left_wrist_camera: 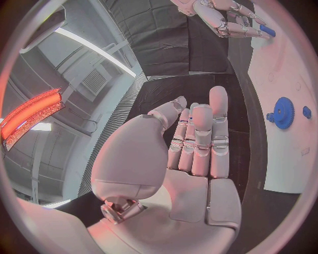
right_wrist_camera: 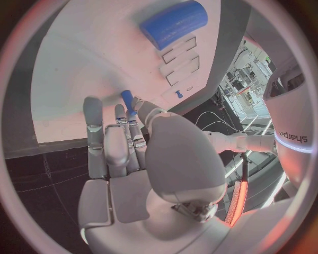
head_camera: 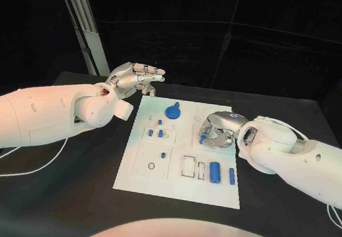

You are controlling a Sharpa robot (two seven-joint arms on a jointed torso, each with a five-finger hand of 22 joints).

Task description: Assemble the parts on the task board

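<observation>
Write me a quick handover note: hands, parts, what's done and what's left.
Left hand: open, empty, raised past the board's far left corner.
Right hand: over the board's right side, pinching a small blue peg.
Board: blue gear stands near the far edge; several small pegs stand at centre-left; big cylinder and a slim one lie loose near the right edge.
Left: place the held peg, then both cylinders.

A robotics lab: a black bench (head_camera: 67,199) under black curtains (head_camera: 250,47), with a white task board (head_camera: 173,186) at its middle.
</observation>
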